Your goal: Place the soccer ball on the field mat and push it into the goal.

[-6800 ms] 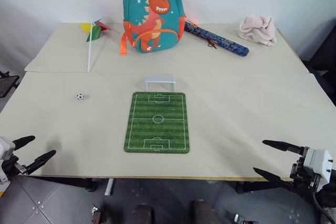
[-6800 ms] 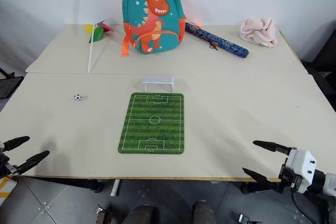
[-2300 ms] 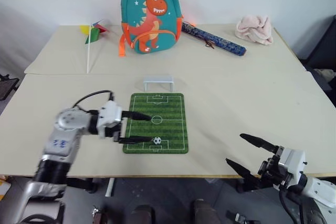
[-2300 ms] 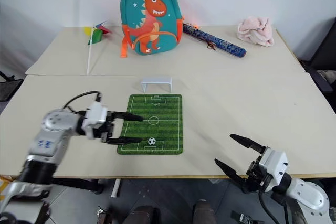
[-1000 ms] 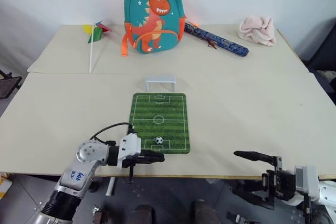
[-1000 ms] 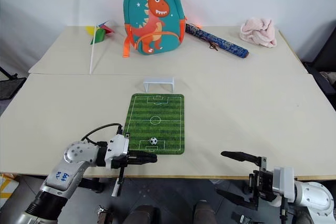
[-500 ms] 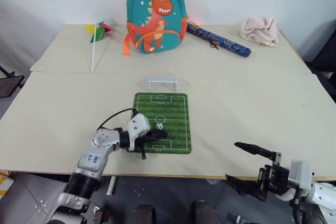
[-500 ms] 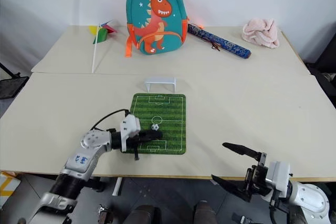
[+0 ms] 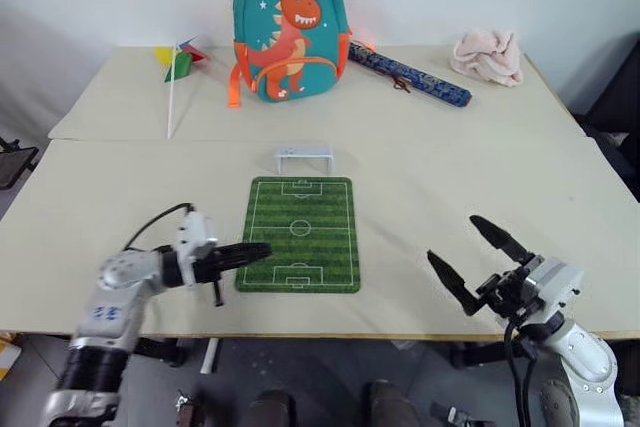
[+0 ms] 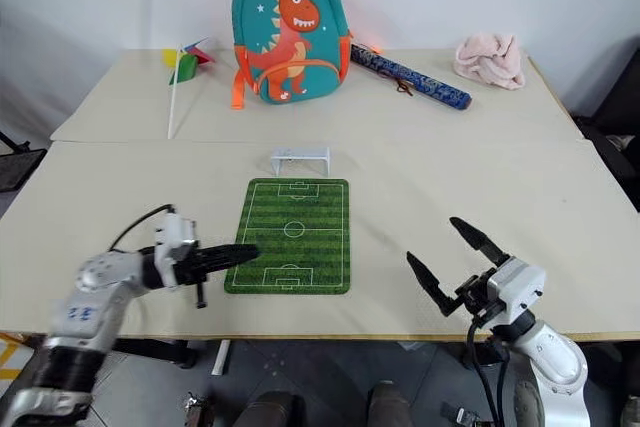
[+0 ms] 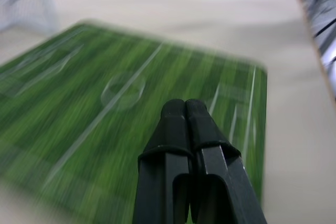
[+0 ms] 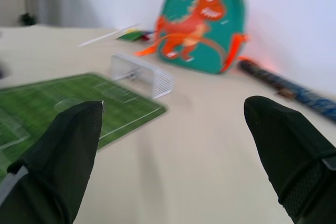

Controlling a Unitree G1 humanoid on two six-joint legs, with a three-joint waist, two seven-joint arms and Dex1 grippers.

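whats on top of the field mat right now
The field mat shows bare green with its printed white lines. The shut left gripper reaches over the mat's left edge and covers a small patch there, so what lies under it cannot be seen.

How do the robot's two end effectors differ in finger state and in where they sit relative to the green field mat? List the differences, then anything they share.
1. The left end effector has its fingers shut together; the right end effector has its fingers spread apart.
2. The left one reaches the field mat at its left edge; the right one sits well to the mat's right.

Shared: both have black fingers and hold nothing.
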